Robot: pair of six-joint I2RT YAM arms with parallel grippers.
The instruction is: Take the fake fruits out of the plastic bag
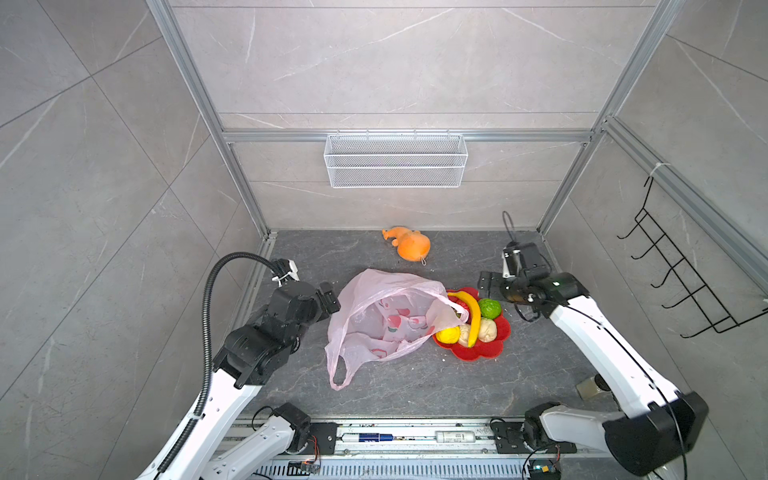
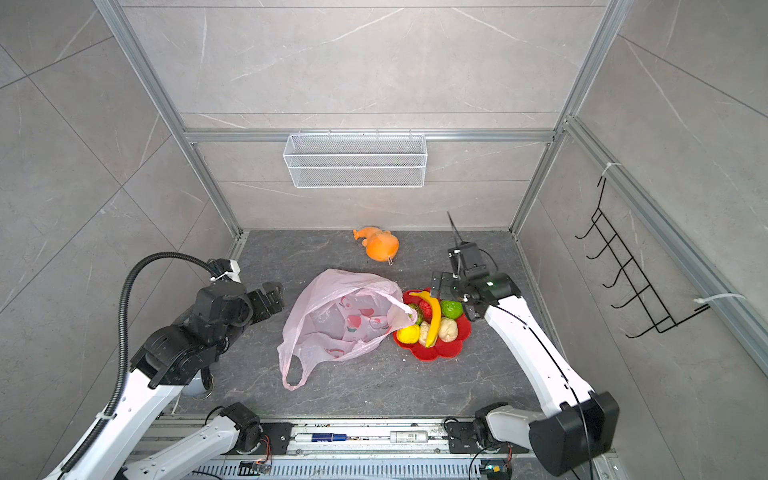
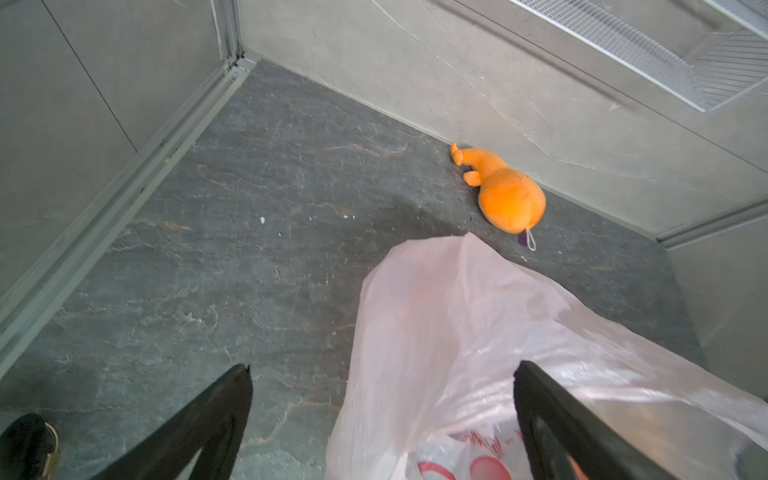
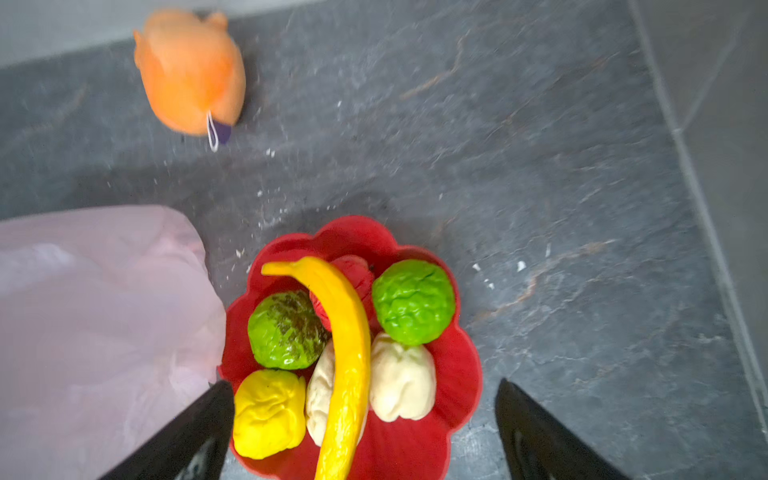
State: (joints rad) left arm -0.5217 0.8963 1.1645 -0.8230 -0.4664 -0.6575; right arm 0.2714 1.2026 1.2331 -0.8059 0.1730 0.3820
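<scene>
Your two arms reach in from the near rail in both top views. Your left gripper stands with jaws wide and empty, its tips just beside the pale-pink bag, which slumps open on the dark tabletop. Your right gripper hovers on the bag's other side, by the far rim of a red plate. The toy fruits are piled on it, a banana on top. The bag's edge drapes over the plate on the side toward your left gripper. An orange plush toy lies well beyond both grippers.

From the left wrist, the fingers stand far apart with nothing gripped. The bag bulges up ahead, against one finger, and the plush toy lies farther on.

From the right wrist, slightly blurred, the jaws are wide and empty. The plate sits below and just ahead, the banana running away from the gripper over a red ball, two green balls, a yellow ball and two beige lumps.
</scene>
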